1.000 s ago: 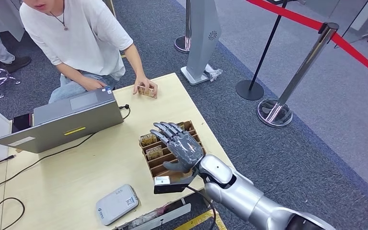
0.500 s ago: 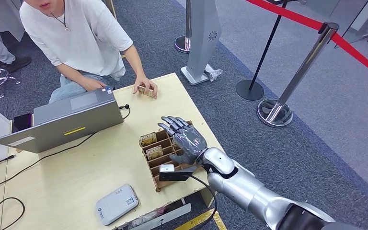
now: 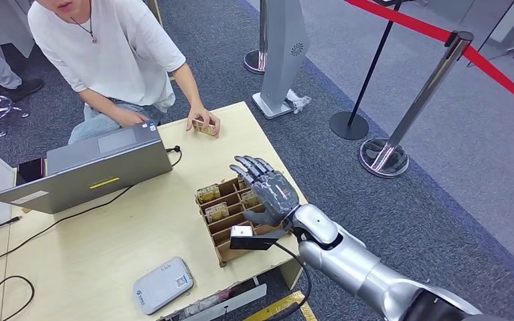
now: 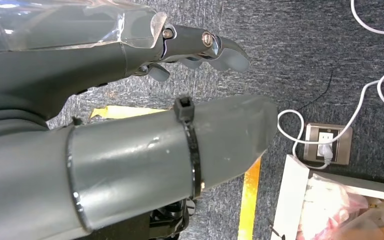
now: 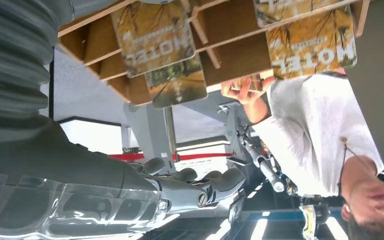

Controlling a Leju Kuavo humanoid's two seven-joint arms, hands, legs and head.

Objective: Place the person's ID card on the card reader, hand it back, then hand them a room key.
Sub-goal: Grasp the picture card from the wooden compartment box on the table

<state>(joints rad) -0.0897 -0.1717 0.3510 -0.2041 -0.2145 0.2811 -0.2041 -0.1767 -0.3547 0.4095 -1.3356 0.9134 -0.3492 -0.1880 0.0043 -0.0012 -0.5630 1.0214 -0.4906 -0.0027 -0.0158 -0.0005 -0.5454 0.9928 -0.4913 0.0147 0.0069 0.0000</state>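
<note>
Grey card reader (image 3: 163, 285) flat on table (image 3: 107, 234)

R arm (image 3: 348, 264) silver | hand (image 3: 271, 194) dark grey | wrist cam blk cable

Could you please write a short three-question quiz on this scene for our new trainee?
1. True or false: the right hand grips a card.
2. Where does the card reader lie? A) on the laptop B) near the table's front edge C) inside the rack
3. Fill in: the person's hand rests on a card at the table's ___ edge.

Key:
1. False. It hovers over the wooden rack of room keys, fingers spread, holding nothing.
2. B. It lies apart from the laptop and rack.
3. Far.
</note>
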